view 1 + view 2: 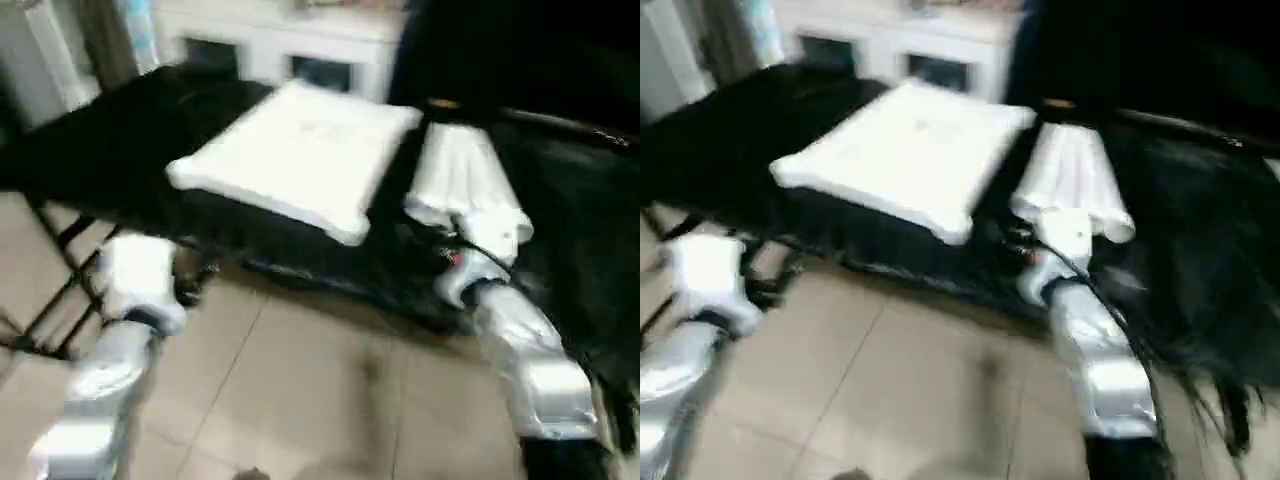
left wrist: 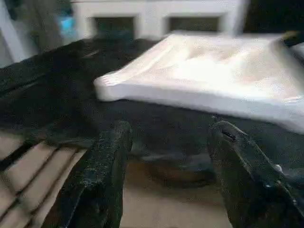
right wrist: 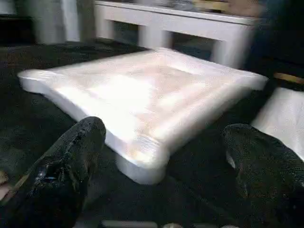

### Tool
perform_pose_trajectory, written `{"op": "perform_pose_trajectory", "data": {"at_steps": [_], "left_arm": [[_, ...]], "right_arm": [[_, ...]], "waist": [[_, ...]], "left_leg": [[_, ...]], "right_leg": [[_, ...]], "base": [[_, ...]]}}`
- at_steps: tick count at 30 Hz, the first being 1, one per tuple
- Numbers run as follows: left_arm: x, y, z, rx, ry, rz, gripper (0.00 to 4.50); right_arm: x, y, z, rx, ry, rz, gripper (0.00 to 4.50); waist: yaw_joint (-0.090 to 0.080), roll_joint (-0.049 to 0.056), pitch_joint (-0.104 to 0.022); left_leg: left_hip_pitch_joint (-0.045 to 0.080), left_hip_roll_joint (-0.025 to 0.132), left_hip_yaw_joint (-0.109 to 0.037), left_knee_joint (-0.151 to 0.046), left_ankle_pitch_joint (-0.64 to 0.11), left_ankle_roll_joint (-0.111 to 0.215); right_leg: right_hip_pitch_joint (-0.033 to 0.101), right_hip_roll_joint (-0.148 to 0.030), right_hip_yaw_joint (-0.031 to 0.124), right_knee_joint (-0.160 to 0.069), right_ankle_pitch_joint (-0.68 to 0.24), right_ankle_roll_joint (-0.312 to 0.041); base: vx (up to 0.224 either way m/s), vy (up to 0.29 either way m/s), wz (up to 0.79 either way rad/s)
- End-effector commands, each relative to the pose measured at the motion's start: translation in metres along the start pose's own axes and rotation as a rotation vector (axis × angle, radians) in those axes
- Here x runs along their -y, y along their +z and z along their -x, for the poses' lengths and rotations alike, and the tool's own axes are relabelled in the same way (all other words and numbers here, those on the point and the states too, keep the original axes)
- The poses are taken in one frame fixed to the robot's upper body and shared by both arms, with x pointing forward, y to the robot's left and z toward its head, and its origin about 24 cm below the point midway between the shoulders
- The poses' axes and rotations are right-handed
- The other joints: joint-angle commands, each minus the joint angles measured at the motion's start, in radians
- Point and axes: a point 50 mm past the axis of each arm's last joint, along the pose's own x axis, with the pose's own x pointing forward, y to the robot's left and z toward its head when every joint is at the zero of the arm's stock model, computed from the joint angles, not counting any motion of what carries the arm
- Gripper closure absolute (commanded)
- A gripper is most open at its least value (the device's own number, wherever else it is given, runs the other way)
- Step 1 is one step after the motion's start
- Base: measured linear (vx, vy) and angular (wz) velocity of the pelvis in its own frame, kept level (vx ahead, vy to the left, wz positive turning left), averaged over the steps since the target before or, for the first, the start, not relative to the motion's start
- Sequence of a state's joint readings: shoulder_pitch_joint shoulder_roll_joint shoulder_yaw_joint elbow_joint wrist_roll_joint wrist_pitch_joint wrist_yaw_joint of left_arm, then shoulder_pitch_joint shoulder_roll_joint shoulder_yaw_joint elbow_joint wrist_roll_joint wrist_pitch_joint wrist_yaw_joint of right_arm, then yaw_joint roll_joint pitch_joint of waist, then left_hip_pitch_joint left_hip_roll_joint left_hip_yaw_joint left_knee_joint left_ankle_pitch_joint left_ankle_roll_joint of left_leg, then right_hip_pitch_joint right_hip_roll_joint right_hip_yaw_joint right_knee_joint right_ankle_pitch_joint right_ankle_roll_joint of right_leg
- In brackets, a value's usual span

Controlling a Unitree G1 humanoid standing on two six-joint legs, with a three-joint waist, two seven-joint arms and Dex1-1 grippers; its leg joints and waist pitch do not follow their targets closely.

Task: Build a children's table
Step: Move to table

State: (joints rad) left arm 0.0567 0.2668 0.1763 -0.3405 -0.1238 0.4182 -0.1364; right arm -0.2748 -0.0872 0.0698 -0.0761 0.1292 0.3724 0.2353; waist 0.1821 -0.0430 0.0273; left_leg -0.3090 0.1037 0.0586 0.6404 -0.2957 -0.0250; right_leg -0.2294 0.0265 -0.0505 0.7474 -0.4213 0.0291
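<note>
The white tabletop (image 1: 295,155) of the children's table lies flat on a black-draped bench (image 1: 110,150). Just right of it on the black cloth lies a bundle of white tube legs (image 1: 465,185). My left gripper (image 2: 171,147) hangs open in front of and above the bench's front edge, pointing at the tabletop's near left corner (image 2: 107,85), with nothing between its fingers (image 2: 111,156). My right gripper (image 3: 166,142) stands wide open in front of the tabletop's near right corner (image 3: 142,159), apart from it. The legs (image 3: 285,114) lie beside its right finger (image 3: 256,152).
A white cabinet with glass doors (image 1: 300,45) stands behind the bench. Black folding frame bars (image 1: 60,270) hold up the bench at the left. Beige floor tiles (image 1: 320,390) spread in front. Loose black cloth (image 1: 580,250) hangs down at the right.
</note>
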Motion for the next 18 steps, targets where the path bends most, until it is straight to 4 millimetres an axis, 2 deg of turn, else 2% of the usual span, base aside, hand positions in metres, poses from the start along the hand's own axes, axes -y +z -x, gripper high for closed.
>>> {"op": "perform_pose_trajectory", "data": {"at_steps": [1, 2, 3, 4, 5, 6, 7, 8, 9, 10, 11, 12, 13, 14, 15, 16, 17, 18], "left_arm": [[0.008, 0.006, -0.003, 0.021, -0.007, 0.014, 1.65], [0.008, 0.006, -0.003, 0.023, -0.01, 0.023, 1.65], [0.009, 0.007, -0.003, 0.026, -0.012, 0.018, 1.65], [0.008, 0.01, -0.004, 0.032, -0.013, -0.01, 1.65], [0.007, 0.012, -0.005, 0.035, -0.011, -0.016, 1.65], [0.006, 0.012, -0.005, 0.037, -0.009, -0.016, 1.65], [0.004, 0.014, -0.006, 0.044, -0.008, -0.017, 1.65], [0.002, 0.015, -0.007, 0.045, -0.009, -0.018, 1.65], [0.001, 0.016, -0.007, 0.045, -0.01, -0.02, 1.65], [0.0, 0.017, -0.009, 0.048, -0.024, -0.042, 1.65], [0.0, 0.017, -0.009, 0.048, -0.024, -0.042, 1.65], [0.0, 0.018, -0.011, 0.048, -0.03, -0.046, 1.65], [0.0, 0.019, -0.013, 0.051, -0.036, -0.053, 1.65], [0.0, 0.019, -0.013, 0.051, -0.036, -0.053, 1.65], [0.001, 0.02, -0.014, 0.054, -0.04, -0.056, 1.65], [0.003, 0.024, -0.02, 0.061, -0.065, -0.064, 1.65], [0.003, 0.024, -0.02, 0.061, -0.065, -0.064, 1.65], [0.006, 0.027, -0.026, 0.068, -0.088, -0.071, 1.65]], "right_arm": [[0.009, -0.006, 0.004, -0.028, -0.014, 0.035, 0.0], [0.009, -0.005, 0.003, -0.028, -0.01, 0.028, 0.0], [0.008, -0.006, 0.003, -0.032, -0.003, 0.026, 0.0], [0.006, -0.006, 0.002, -0.033, 0.014, 0.038, 0.0], [0.005, -0.007, 0.001, -0.032, 0.019, 0.032, 0.0], [0.004, -0.007, 0.001, -0.031, 0.02, 0.028, 0.0], [0.004, -0.006, 0.0, -0.022, 0.015, 0.011, 0.0], [0.004, -0.007, 0.0, -0.023, 0.008, -0.008, 0.0], [0.005, -0.007, 0.0, -0.024, 0.0, -0.026, 0.0], [0.006, -0.009, 0.001, -0.03, -0.01, -0.032, 0.0], [0.006, -0.009, 0.001, -0.03, -0.01, -0.032, 0.0], [0.006, -0.009, 0.002, -0.026, -0.019, -0.029, 0.0], [0.007, -0.009, 0.003, -0.025, -0.029, -0.032, 0.0], [0.007, -0.009, 0.003, -0.025, -0.029, -0.032, 0.0], [0.007, -0.01, 0.004, -0.025, -0.033, -0.035, 0.0], [0.008, -0.012, 0.007, -0.032, -0.059, -0.036, 0.0], [0.008, -0.012, 0.007, -0.032, -0.059, -0.036, 0.0], [0.009, -0.015, 0.009, -0.037, -0.081, -0.041, 0.0]], "waist": [[-0.074, 0.021, -0.077], [-0.075, 0.024, -0.068], [-0.078, -0.005, -0.062], [-0.116, -0.031, -0.062], [-0.114, -0.094, -0.06], [-0.096, -0.09, -0.044], [-0.11, -0.06, -0.039], [-0.112, -0.089, -0.036], [-0.1, -0.074, -0.029], [-0.094, -0.026, -0.022], [-0.094, -0.026, -0.022], [-0.109, 0.029, -0.029], [-0.164, 0.072, -0.035], [-0.149, 0.051, -0.049], [-0.152, 0.061, -0.046], [-0.153, 0.063, -0.048], [-0.152, 0.06, -0.047], [-0.159, 0.025, -0.047]], "left_leg": [[0.185, 0.183, -0.156, -0.067, 0.447, 0.402], [0.156, 0.152, -0.121, -0.071, 0.454, 0.381], [0.099, 0.079, -0.146, -0.108, 0.451, 0.455], [0.086, -0.005, -0.123, -0.085, 0.417, 0.464], [-0.028, -0.127, -0.022, -0.015, 0.201, 0.319], [-0.064, -0.104, -0.009, 0.033, 0.028, 0.25], [-0.031, -0.02, -0.024, 0.143, -0.098, 0.062], [-0.078, -0.003, -0.016, 0.159, -0.097, 0.01], [-0.089, 0.026, -0.014, 0.143, -0.031, -0.037], [-0.086, 0.067, -0.008, 0.051, 0.08, -0.033], [-0.086, 0.067, -0.008, 0.051, 0.08, -0.033], [-0.042, 0.08, 0.005, -0.085, 0.162, -0.008], [0.081, 0.138, -0.086, -0.133, -0.011, 0.054], [0.124, 0.163, -0.102, -0.104, -0.054, 0.124], [0.118, 0.158, -0.101, -0.099, -0.001, 0.157], [0.116, 0.142, -0.09, -0.099, 0.147, 0.229], [0.111, 0.138, -0.074, -0.105, 0.19, 0.26], [0.108, 0.14, -0.05, -0.115, 0.219, 0.32]], "right_leg": [[-0.214, -0.078, -0.01, 0.057, 0.013, 0.109], [-0.227, -0.075, -0.016, 0.068, 0.062, 0.107], [-0.225, -0.059, -0.018, 0.07, 0.148, 0.096], [-0.232, -0.083, 0.031, -0.054, 0.286, 0.04], [-0.062, -0.135, 0.109, -0.155, 0.394, 0.066], [-0.022, -0.253, 0.15, -0.228, 0.24, 0.03], [-0.037, -0.355, 0.229, -0.274, 0.084, -0.207], [0.01, -0.32, 0.215, -0.248, 0.061, -0.339], [0.029, -0.303, 0.184, -0.244, 0.103, -0.478], [0.012, -0.253, 0.106, -0.252, 0.113, -0.487], [0.012, -0.253, 0.106, -0.252, 0.113, -0.487], [0.0, -0.132, 0.008, -0.216, 0.036, -0.34], [-0.15, -0.041, -0.044, -0.036, -0.019, -0.17], [-0.196, -0.069, -0.032, 0.001, 0.009, -0.06], [-0.209, -0.072, -0.03, 0.009, 0.043, -0.023], [-0.232, -0.077, -0.035, 0.021, 0.094, 0.02], [-0.241, -0.079, -0.037, 0.022, 0.131, 0.028], [-0.258, -0.097, -0.027, 0.0, 0.217, 0.011]], "base": [[0.249, 0.002, -0.11], [0.249, 0.002, -0.11], [0.198, 0.001, 0.0], [0.184, -0.049, 0.3], [0.184, -0.049, 0.3], [0.197, -0.064, 0.74], [0.203, 0.003, 0.6], [0.203, 0.003, 0.6], [0.205, 0.05, 0.18], [0.198, 0.033, 0.12], [0.198, 0.033, 0.12], [0.204, 0.079, 0.11], [0.229, 0.1, 0.13], [0.229, 0.1, 0.13], [0.212, 0.07, 0.11], [0.173, 0.054, 0.03], [0.173, 0.054, 0.03], [0.144, 0.012, -0.01]]}}
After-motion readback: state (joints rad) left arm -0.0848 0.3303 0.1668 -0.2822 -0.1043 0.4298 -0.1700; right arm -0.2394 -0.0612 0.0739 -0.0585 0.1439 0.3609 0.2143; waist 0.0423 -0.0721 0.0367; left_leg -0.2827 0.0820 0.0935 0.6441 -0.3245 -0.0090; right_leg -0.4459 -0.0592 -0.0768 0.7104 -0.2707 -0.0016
